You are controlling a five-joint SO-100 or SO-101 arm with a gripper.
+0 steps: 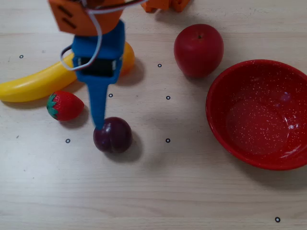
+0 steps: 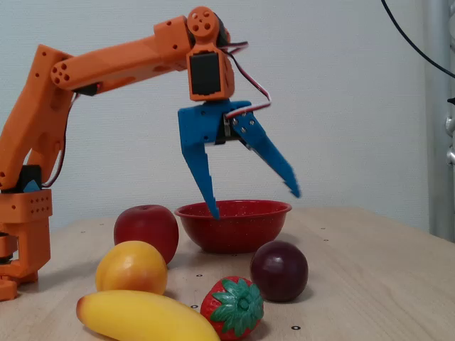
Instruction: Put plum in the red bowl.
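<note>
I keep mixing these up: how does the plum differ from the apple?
The plum is dark purple-maroon; the apple is bright red. The plum is smaller than the apple. The apple shows a stem dimple; the plum looks smooth. Both are round, glossy and resting on the table.

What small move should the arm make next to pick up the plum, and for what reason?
Probably lower the gripper forward and down over the plum. In the fixed view its jaws stand wide open and well above the table, holding nothing; the overhead view shows one blue finger tip right at the plum's edge. The red bowl is empty.
</note>
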